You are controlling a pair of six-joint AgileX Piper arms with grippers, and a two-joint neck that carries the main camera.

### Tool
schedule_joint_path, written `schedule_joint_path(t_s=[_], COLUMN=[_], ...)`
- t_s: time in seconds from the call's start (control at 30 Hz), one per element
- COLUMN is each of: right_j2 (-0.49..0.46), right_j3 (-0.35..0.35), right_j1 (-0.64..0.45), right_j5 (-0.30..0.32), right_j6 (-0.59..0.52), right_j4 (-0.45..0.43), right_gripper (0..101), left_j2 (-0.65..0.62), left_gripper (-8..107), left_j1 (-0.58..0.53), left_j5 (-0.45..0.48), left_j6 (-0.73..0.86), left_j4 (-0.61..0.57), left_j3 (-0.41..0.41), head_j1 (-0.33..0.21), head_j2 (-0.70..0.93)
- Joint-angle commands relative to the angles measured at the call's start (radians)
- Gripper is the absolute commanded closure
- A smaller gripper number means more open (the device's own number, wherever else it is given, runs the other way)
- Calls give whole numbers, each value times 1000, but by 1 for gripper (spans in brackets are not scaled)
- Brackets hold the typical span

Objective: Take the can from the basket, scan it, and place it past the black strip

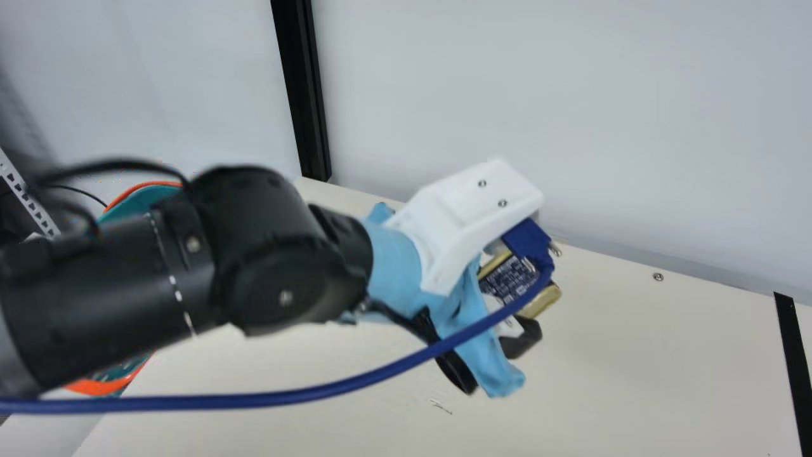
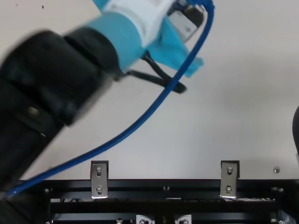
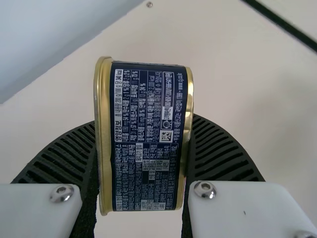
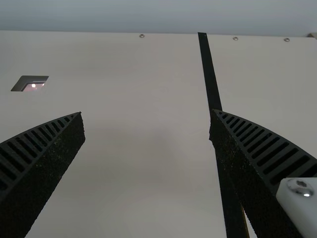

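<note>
Both gold-rimmed ends of the can [image 1: 509, 279] are clamped in the left hand [image 3: 144, 121], well short of the strip [image 1: 797, 362]; the right hand [image 4: 147, 113] is spread wide. The can looks rigid, fairly heavy and slick, so pinching across its rims should hold best. Farther from the strip, the basket [image 1: 134, 206] is mostly behind the arm [image 1: 266, 254]; a cable [image 1: 380, 379] partly covers the can.

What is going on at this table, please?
The left gripper holds a dark blue metal can with gold rims above the cream table, away from the teal basket with an orange rim. The right gripper is open and empty. The can is not yet past the long black strip; whether it has been scanned, I cannot tell.
</note>
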Motion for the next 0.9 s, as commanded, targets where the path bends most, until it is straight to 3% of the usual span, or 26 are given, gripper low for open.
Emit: schedule_joint_path(t_s=[0.0, 0.37, 0.87], right_j2=[0, 0, 0], right_j3=[0, 0, 0], right_j1=[0, 0, 0], right_j5=[0, 0, 0], right_j6=[0, 0, 0], right_j4=[0, 0, 0], right_gripper=[0, 0, 0], left_j2=[4, 17, 66], left_gripper=[89, 89, 89], left_j1=[12, -13, -75], left_j5=[141, 266, 276], left_j6=[218, 406, 445], left_j4=[-9, -5, -24], left_j3=[-38, -17, 69], head_j1=[-27, -27, -27], head_j2=[29, 29, 29])
